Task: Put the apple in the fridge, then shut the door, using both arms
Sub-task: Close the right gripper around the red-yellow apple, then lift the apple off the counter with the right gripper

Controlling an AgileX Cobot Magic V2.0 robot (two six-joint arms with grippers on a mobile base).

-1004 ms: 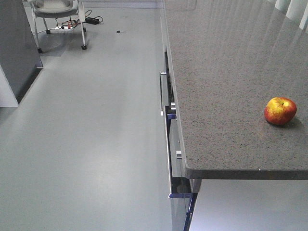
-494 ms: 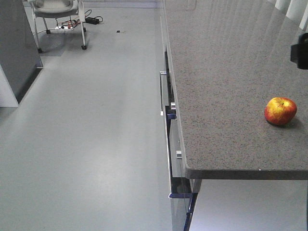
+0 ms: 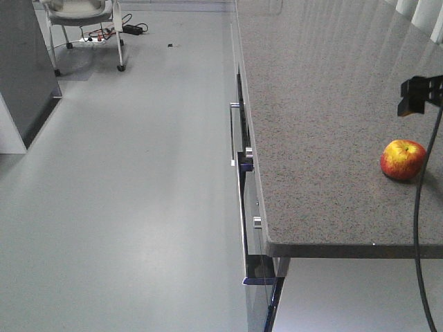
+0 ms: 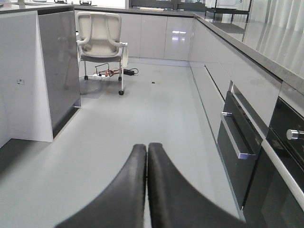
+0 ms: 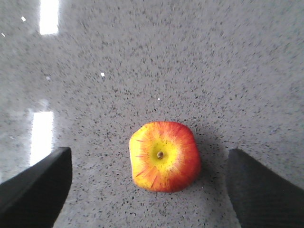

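Apple point(image 3: 403, 159): is sitting alone on the speckled grey desk point(image 3: 325, 124), toward the right side, set back from the front edge and touching nothing else.
Apple's direction: in the right wrist view the apple point(image 5: 164, 155) is showing its stem dimple straight to the camera, so its stem axis is standing upright. The yellow patch is spreading around the stem, and red is covering the right and lower flanks. The body is looking roundish and slightly blocky, with no clear long axis.
Right gripper point(image 5: 149, 159): is hanging above the apple with its jaws spread wide. One dark finger point(image 5: 42, 185) is showing at the lower left and the other at the lower right, both well apart from the fruit and holding nothing.
Right arm point(image 3: 419, 95): a black part of it is poking in at the right edge of the front view, above the apple. A thin black cable point(image 3: 417, 235) is trailing down from it in front of the desk.
Left gripper point(image 4: 147, 148): is closed with nothing in it, the two black fingers pressing together along their length and pointing out over the grey floor point(image 4: 142, 109).
Surroundings: a white office chair point(image 4: 101, 40) is standing at the far end of the aisle. A tall grey cabinet point(image 4: 59, 71) is standing on the left. Dark oven fronts with metal handles point(image 4: 237, 154) are running along the right, under the desk.
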